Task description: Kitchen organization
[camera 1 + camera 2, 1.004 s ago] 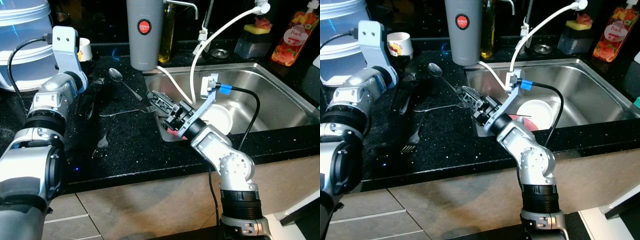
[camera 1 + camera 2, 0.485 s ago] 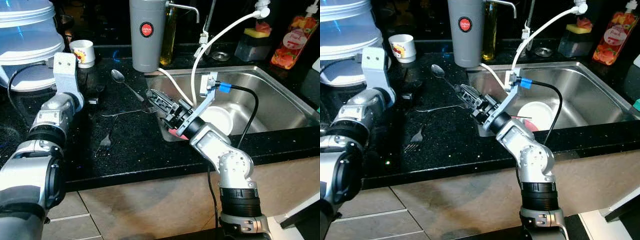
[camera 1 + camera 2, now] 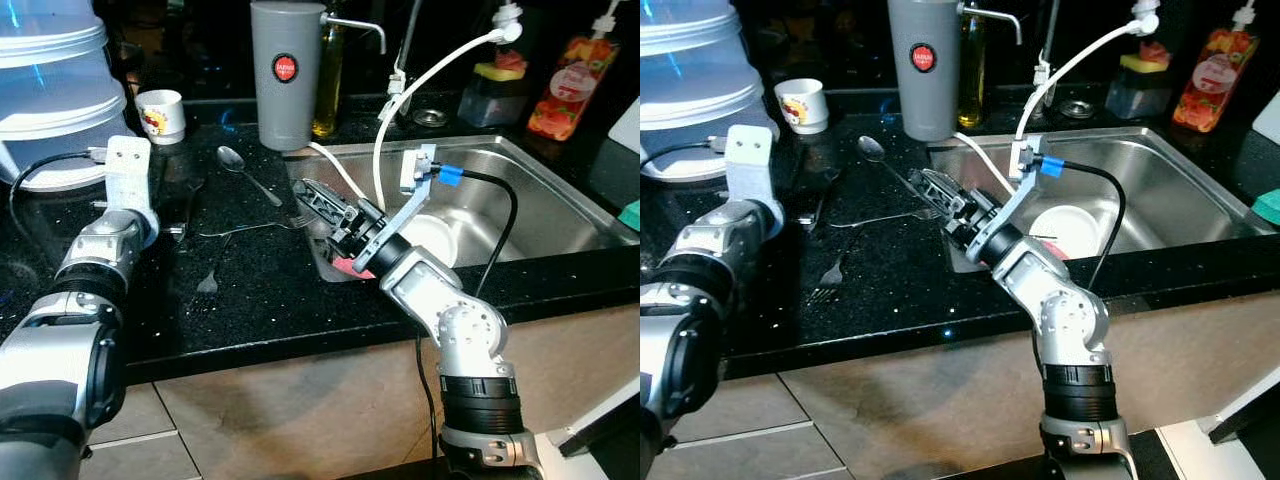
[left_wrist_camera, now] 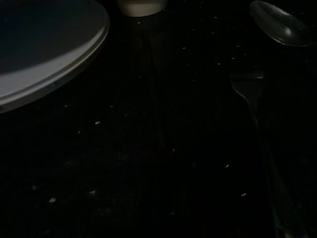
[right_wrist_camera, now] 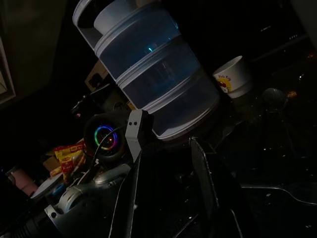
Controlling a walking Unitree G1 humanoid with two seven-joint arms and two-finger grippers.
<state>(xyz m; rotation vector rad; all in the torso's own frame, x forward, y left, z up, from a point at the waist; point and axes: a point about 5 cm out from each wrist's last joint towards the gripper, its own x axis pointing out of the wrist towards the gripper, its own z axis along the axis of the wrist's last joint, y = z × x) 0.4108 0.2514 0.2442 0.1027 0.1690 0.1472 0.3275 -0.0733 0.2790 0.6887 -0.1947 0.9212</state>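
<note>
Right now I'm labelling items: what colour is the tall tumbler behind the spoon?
Grey tumbler with a red round logo; clearest in left eye view.

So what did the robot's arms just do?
The left arm pulled back toward the robot, away from the small white cup. The right end effector stayed at the corner of the sink, open and holding nothing. The spoon and the long fork lay still.
</note>
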